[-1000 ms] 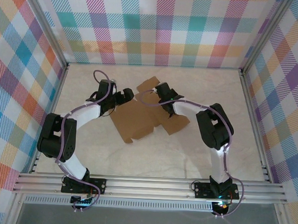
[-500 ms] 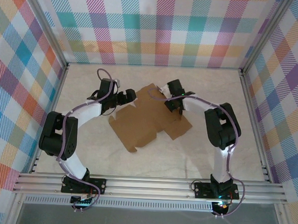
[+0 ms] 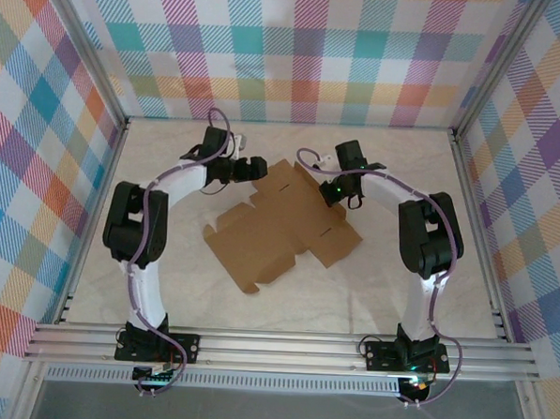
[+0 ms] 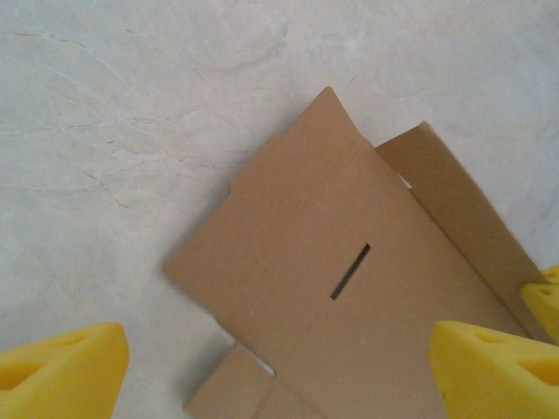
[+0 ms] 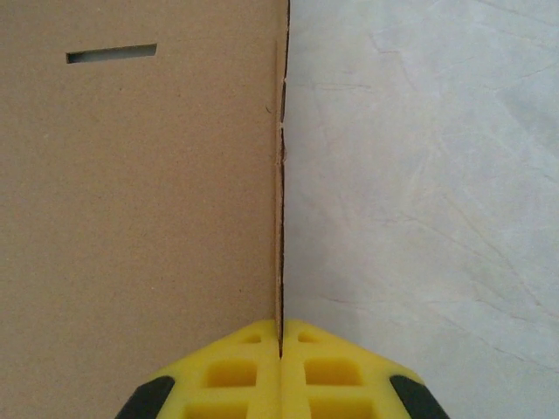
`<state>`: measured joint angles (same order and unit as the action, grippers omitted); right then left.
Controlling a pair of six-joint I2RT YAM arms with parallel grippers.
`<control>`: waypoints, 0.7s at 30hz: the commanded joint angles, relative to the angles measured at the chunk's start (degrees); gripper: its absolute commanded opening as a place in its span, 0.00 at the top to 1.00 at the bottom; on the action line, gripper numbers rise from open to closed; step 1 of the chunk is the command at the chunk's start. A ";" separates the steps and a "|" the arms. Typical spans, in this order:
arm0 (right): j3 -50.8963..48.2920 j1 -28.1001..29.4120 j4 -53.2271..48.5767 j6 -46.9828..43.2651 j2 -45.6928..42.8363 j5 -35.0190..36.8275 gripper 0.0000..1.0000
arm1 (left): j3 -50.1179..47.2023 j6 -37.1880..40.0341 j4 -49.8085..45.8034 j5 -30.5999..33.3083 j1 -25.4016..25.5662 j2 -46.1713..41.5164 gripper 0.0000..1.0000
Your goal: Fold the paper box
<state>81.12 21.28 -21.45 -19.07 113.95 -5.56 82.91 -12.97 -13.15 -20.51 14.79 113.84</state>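
A: Position of paper box [image 3: 279,224]?

B: Lying near the middle of the desk [image 3: 182,289] as a flat brown die-cut sheet, turned diagonally, flaps and tabs spread out. Not yet formed into a box.

A: State of left gripper [image 3: 254,168]?

B: Open. Hovering at the far left corner of the sheet in the top view. In the left wrist view [image 4: 271,349], yellow fingers [image 4: 61,371] set wide apart at the lower corners, with cardboard [image 4: 393,323] below and between them. Not touching. Narrow slot [image 4: 350,271] visible in the panel. Long flap on the right looks tilted up from the panel. Pale desk surface [image 4: 131,131] beyond the pointed corner.

A: State of right gripper [image 3: 336,194]?

B: Closed, gripping the paper box at its far right edge. In the right wrist view [image 5: 281,336], yellow fingers [image 5: 227,371] pressed together, with a thin cardboard edge running straight into the seam between them. Brown panel [image 5: 140,192] with a second slot [image 5: 112,53] to the left of that edge, bare desk [image 5: 419,175] to the right.

A: Relation between the two grippers?

B: Placed at opposite far corners of the sheet, well apart, both arms reaching across from the near edge.
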 commanded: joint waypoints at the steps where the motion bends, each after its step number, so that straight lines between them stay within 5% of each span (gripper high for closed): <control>1: 1.89 -0.36 -2.21 0.23 -1.63 -3.90 1.00 | 5.50 10.94 -11.86 -1.33 0.24 3.10 0.15; 8: 2.29 -0.58 -2.63 0.07 -1.01 -3.40 1.00 | 10.24 17.45 -20.34 -2.88 0.74 7.48 0.27; 12: 2.55 -0.49 -3.03 0.16 -0.57 -2.86 1.00 | 11.72 19.60 -23.43 -1.93 1.54 8.88 0.41; 21: 2.74 -0.64 -3.07 1.05 -0.09 -1.55 1.00 | 12.36 20.57 -24.39 -2.26 2.51 10.68 0.46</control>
<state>82.32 20.95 -23.53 -18.65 113.95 -6.52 93.65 5.91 -35.86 -22.04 16.43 123.39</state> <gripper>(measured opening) 0.054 0.538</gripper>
